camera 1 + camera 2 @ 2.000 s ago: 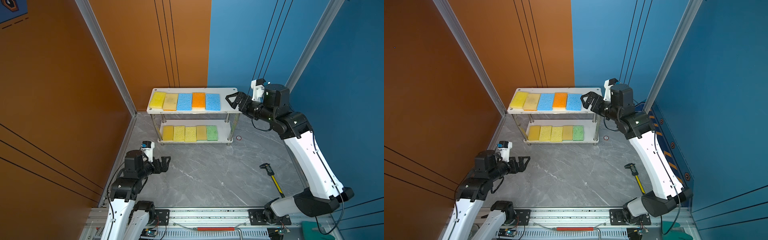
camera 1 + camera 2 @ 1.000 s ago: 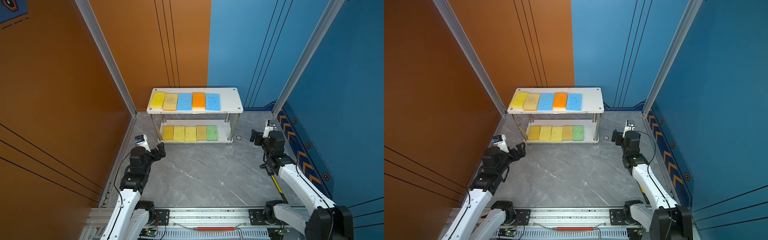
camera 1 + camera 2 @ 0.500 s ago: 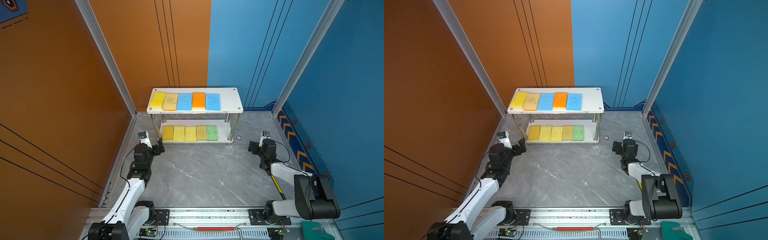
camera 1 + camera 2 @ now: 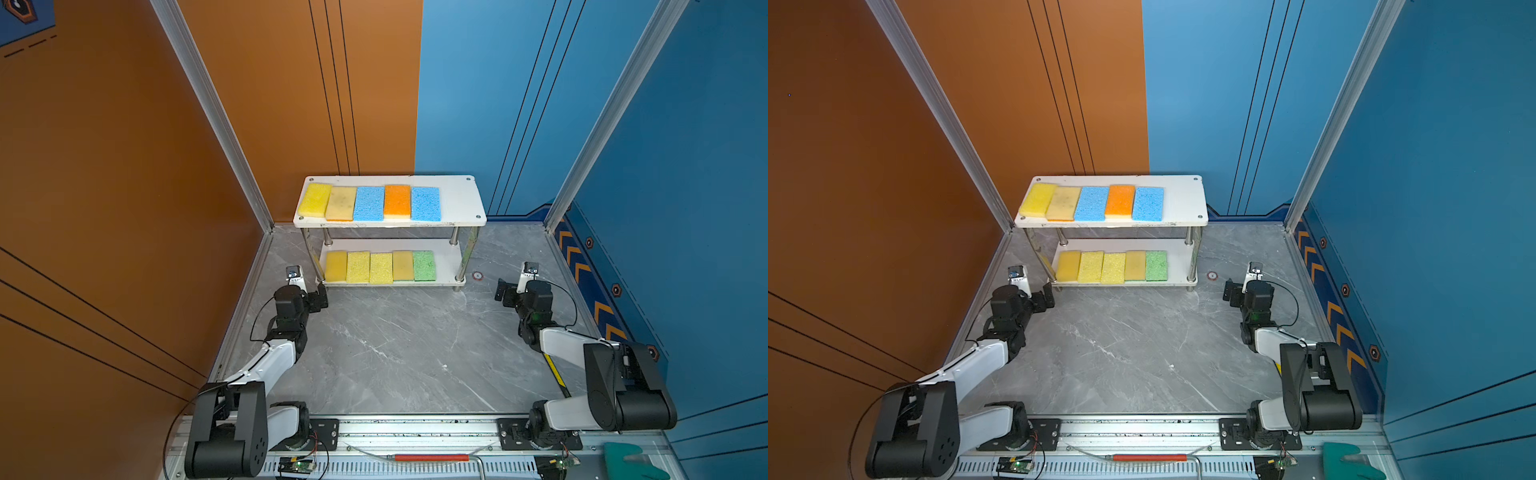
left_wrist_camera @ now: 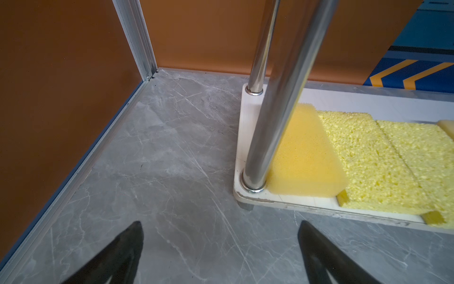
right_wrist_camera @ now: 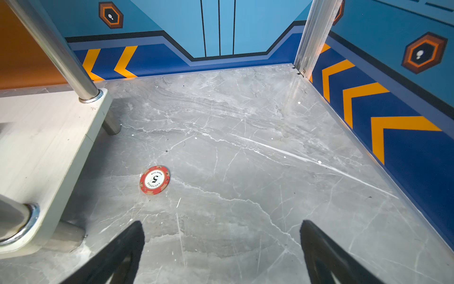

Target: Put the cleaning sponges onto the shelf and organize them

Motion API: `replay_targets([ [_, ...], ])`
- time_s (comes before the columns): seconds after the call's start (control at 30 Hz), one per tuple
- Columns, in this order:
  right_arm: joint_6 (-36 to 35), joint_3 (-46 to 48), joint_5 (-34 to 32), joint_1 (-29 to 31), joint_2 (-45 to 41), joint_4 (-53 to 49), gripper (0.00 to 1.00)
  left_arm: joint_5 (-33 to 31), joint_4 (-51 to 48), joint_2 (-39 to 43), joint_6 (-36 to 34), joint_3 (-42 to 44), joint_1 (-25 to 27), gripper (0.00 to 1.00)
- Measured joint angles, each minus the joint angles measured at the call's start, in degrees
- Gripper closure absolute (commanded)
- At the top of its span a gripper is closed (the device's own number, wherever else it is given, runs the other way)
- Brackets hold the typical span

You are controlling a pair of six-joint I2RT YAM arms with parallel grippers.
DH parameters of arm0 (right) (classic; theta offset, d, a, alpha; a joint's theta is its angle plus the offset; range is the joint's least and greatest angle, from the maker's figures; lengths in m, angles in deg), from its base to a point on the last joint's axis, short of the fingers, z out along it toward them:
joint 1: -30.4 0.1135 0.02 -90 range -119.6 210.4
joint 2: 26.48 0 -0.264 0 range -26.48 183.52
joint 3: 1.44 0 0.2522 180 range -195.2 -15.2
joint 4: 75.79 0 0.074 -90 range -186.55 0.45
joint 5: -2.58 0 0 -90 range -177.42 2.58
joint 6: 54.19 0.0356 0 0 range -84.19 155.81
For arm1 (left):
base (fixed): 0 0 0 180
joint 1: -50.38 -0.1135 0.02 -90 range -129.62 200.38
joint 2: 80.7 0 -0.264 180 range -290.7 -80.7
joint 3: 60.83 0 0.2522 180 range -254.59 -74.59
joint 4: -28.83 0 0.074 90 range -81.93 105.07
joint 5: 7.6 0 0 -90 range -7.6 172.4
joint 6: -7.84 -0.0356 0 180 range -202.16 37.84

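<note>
Beside the near-left post (image 5: 282, 98) of the shelf (image 4: 465, 203): left gripper (image 5: 220, 222), low over the grey floor (image 4: 395, 345), jaws spread wide, holding nothing. Top board (image 4: 1183, 203): five cleaning sponges (image 4: 369, 203) side by side, touching: yellow, tan, blue, orange, blue. Lower board (image 4: 446, 257): five more, four yellowish, then green sponge (image 4: 424, 266) at the right. Floor just right of shelf: red poker chip (image 6: 154, 180). Farther right: right gripper (image 6: 221, 221), low over the floor, near the chip, jaws spread wide, holding nothing.

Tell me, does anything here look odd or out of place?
Yes: a red poker chip lies on the grey floor beside the shelf. It has nothing to do with the sponges, which sit in neat rows on both tiers.
</note>
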State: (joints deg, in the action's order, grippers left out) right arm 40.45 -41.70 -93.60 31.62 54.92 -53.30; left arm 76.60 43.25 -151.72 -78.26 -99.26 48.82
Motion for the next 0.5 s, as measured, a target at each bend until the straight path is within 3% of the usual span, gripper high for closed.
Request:
replay_targets([
  [0.23, 0.04, 0.28, 0.50, -1.03, 0.04, 1.97, 0.00, 1.88, 6.80, -8.92, -0.28, -0.02, -0.28, 0.02],
  [0.5, 0.02, 2.21, 2.16, -1.22, 0.04, 4.37, 0.00, 6.32, 14.60, -12.72, -1.57, 1.22, -0.48, 0.02],
])
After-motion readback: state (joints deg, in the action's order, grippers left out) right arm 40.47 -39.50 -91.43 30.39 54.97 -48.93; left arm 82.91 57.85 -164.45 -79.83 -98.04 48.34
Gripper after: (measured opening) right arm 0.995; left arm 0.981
